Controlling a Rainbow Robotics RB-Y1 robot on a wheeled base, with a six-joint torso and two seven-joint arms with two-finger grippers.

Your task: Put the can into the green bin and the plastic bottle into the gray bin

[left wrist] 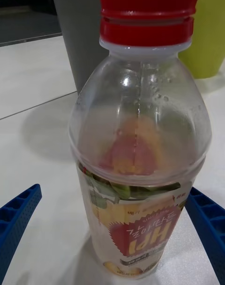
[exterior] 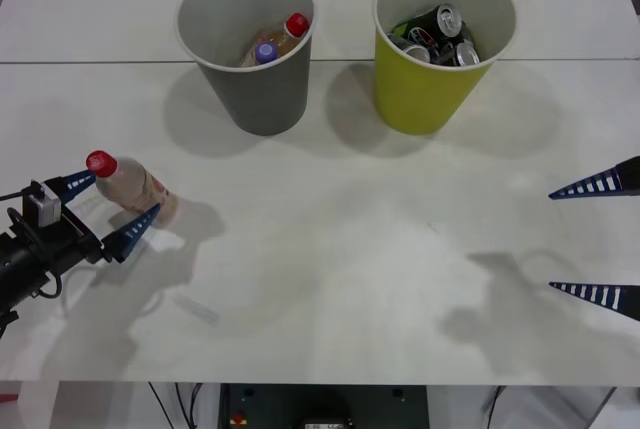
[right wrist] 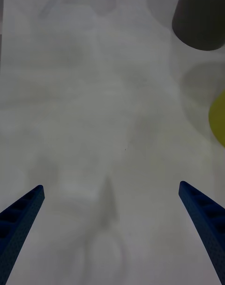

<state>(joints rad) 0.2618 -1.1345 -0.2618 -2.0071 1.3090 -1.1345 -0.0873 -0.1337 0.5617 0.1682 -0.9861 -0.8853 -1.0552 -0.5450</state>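
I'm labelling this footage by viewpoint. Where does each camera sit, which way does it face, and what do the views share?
Front view: above the arms, looking down at the table; left gripper astride the plastic bottle, right gripper open.
Right wrist view: on the right arm, facing bare tabletop; blue fingers spread.
Left wrist view: on the left arm, close on the bottle between open fingers.
Shared: gray bin and green bin appear in all three.

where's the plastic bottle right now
In the front view the plastic bottle stands on the table's left side, between the open fingers of the left gripper, nearer the robot than the gray bin.
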